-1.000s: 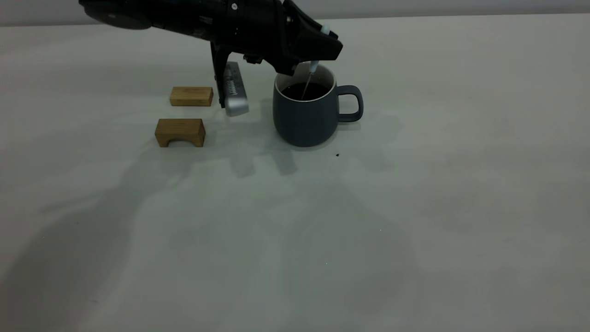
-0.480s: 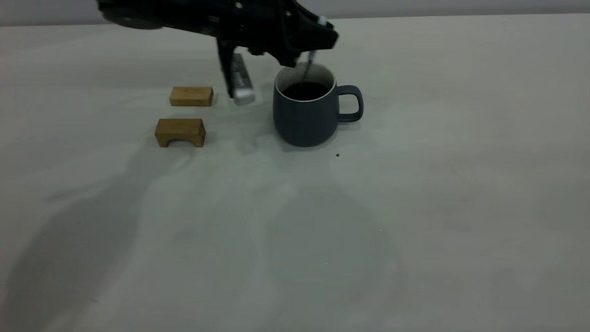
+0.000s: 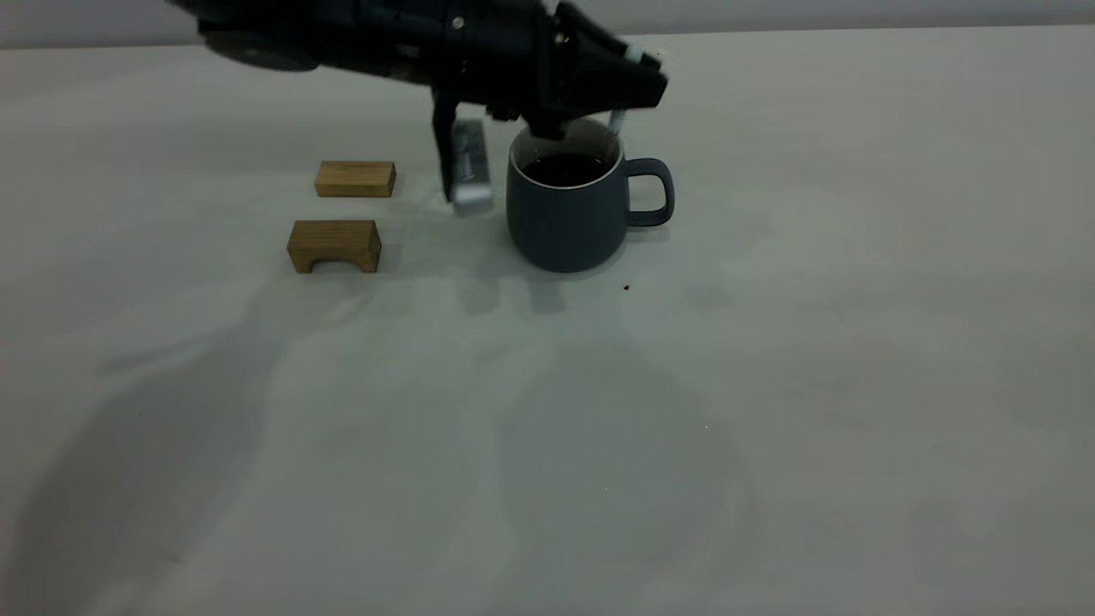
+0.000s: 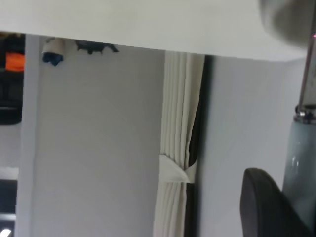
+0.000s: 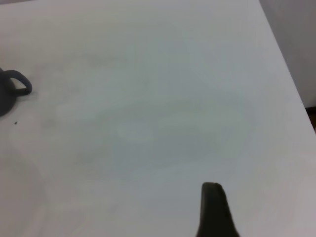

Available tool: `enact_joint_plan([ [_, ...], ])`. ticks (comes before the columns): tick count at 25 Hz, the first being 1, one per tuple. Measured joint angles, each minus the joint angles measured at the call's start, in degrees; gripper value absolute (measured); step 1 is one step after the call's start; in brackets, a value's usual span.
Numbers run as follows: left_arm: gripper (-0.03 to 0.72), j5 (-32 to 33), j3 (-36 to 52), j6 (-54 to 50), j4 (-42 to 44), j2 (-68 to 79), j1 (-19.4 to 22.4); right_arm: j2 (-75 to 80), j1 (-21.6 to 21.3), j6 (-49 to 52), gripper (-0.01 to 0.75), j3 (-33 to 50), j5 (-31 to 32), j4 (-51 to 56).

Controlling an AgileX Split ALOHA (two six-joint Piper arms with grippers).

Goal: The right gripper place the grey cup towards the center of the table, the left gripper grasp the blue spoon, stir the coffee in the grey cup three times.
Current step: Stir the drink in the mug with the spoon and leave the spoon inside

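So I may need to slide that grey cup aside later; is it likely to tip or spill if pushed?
The grey cup looks squat and wide-bodied, so a low push probably slides it on the table rather than tipping it. The coffee sits a little below the rim, so a jerk might slosh it. The handle side may make it swivel.

Exterior view: facing across the table (image 3: pixel 770 385) from the arms' side, looking slightly downward from moderate distance; cup (image 3: pixel 569 214) sitting upper centre of the frame.

Left wrist view: pointing nearly level past the table (image 4: pixel 148 22) edge toward a wall and curtain (image 4: pixel 177 148); spoon (image 4: pixel 301 163) showing very close at the right edge.

Right wrist view: looking down over bare table (image 5: pixel 163 113) from farther off; sharing the cup (image 5: pixel 12 91) with the exterior view, at its left edge.
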Motion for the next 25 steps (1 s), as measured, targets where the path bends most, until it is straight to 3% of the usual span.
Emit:
enact_joint_plan([
  [7,0.150,-3.09,0.44,-0.49,-1.10,0.07,2.42,0.00,0.00,0.00,0.541,0.00,0.00,0.00],
  [14,0.150,-6.96,-0.74,-0.25,-2.04,0.07,1.65,0.00,0.00,0.00,0.541,0.00,0.00,0.00],
  [20,0.150,-3.11,-0.76,-0.21,-0.51,0.07,0.13,0.00,0.00,0.00,0.541,0.00,0.00,0.00],
  [25,0.150,0.84,-0.76,-1.26,6.90,0.07,0.20,0.00,0.00,0.00,0.541,0.00,0.00,0.00],
])
